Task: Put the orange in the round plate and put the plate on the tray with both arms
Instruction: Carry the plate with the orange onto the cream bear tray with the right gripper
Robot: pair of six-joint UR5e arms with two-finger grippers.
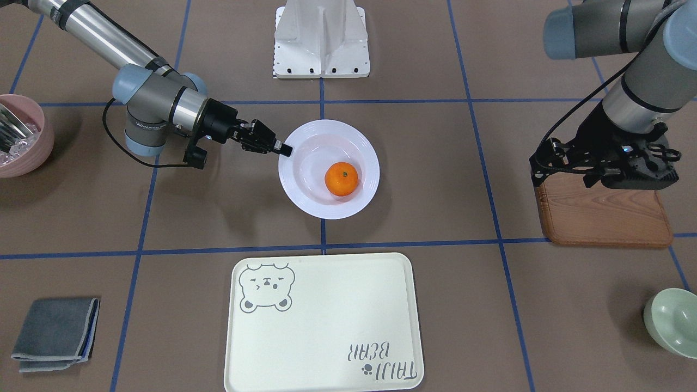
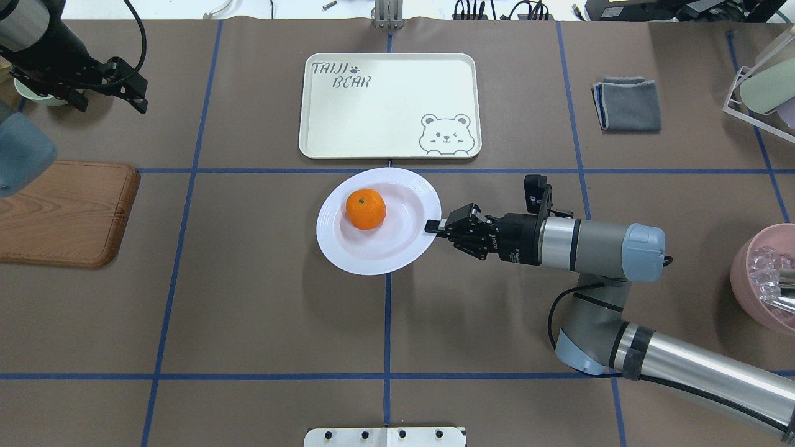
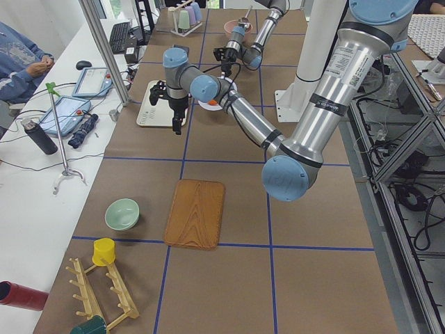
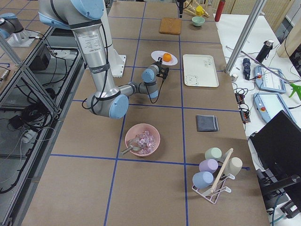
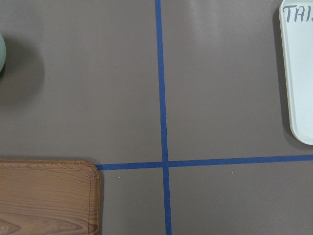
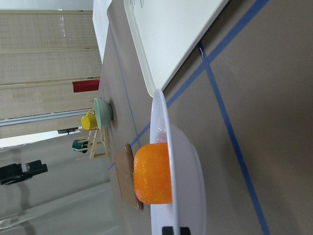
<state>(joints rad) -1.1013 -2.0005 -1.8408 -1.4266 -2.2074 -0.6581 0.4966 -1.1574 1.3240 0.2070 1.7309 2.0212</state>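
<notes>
The tray (image 1: 326,326) sits beside the plate (image 1: 305,190) (we'd guess slick, stiff, chippable, orange (image 1: 341,178) loose inside) whose rim our right gripper (image 1: 284,148) pinches — the left gripper (image 1: 615,166) is open.

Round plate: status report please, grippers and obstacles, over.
Right gripper pinching round plate rim; left gripper off aside, open. Orange in plate. Tray bare, nothing between.
</notes>
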